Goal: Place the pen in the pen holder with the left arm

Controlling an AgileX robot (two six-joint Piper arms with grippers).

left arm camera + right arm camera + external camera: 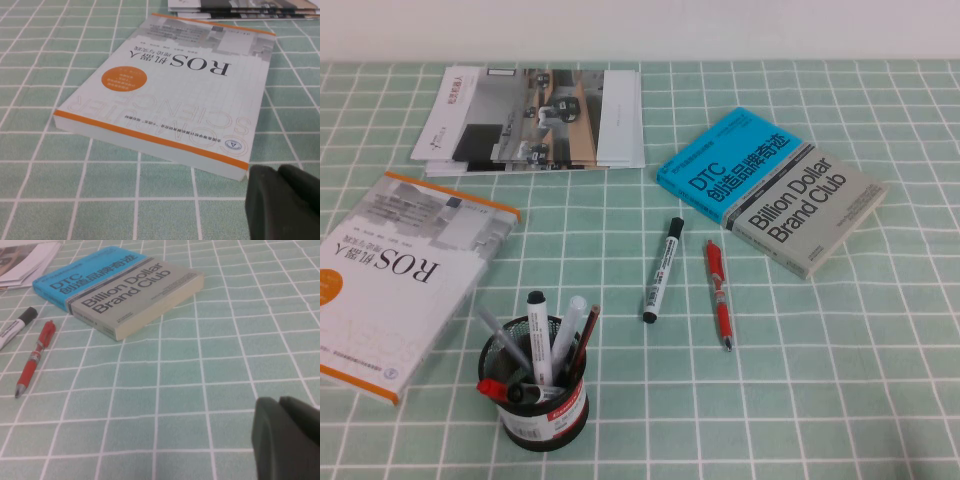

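Observation:
The pen (661, 270), a white marker with a black cap, lies flat on the green checked cloth at the table's middle. It also shows in the right wrist view (15, 326). The pen holder (535, 395), a black mesh cup with a red-and-white band, stands at the front left and holds several pens. Only the tip of my right arm shows in the high view, at the bottom right edge. My left gripper (277, 172) is shut and empty, low over the cloth beside a corner of the ROS book (170, 90). My right gripper (280, 402) is shut and empty over bare cloth.
A slim red pen (720, 293) lies just right of the marker. The ROS book (400, 270) lies at the left, a blue-and-grey book (775, 190) at the right, and brochures (535, 118) at the back.

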